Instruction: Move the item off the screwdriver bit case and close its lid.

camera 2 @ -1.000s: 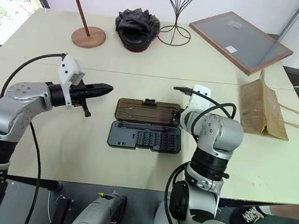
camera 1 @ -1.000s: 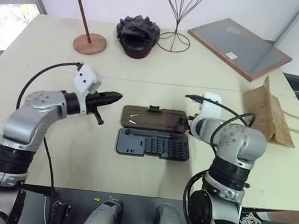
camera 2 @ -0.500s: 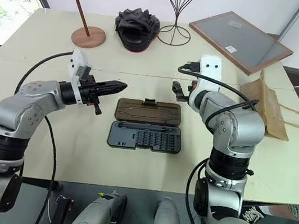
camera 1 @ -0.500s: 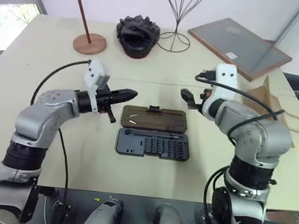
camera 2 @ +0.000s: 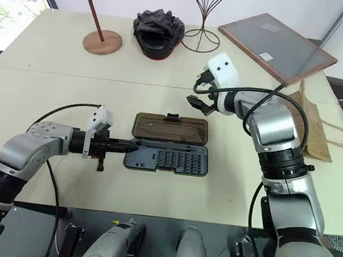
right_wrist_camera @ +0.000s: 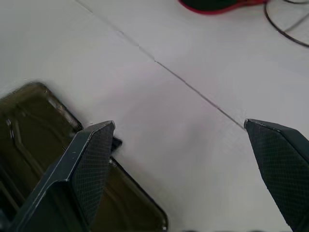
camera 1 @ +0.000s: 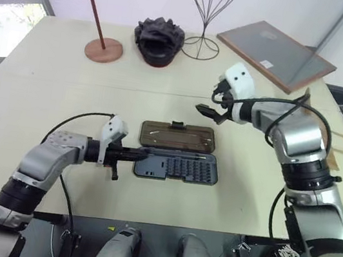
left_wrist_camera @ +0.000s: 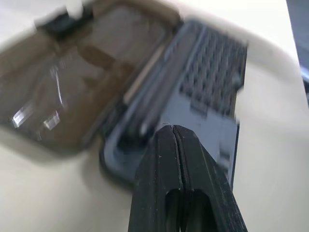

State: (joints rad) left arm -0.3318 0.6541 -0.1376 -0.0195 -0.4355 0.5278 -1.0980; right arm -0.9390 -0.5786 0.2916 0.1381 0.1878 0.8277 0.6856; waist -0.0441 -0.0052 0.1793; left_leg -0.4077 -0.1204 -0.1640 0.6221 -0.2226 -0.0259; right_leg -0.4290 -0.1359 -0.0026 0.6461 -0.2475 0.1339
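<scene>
The screwdriver bit case [camera 1: 177,166] lies open at the table's middle, with rows of bits in its grey-blue base. Its smoky-brown lid [camera 1: 177,136] lies flat behind the base, latch tab at the far edge. My left gripper [camera 1: 144,155] is shut and low, its tips at the base's left end [left_wrist_camera: 212,72]; I cannot tell if they touch. My right gripper [camera 1: 206,110] hangs open above the table just beyond the lid's far right corner, with nothing between its fingers [right_wrist_camera: 87,164]. The item, a tan paper bag [camera 2: 319,135], rests at the right, partly behind my right arm.
Along the back of the table stand a wooden disc stand [camera 1: 98,12], a crumpled black object [camera 1: 158,38], a wire stand [camera 1: 207,17] and a framed board [camera 1: 275,53]. A seam runs across the table behind the case.
My left gripper has sunk and come in to the case's left end. My right gripper has lifted from the case's right end, rolled over, and now hovers behind the lid.
</scene>
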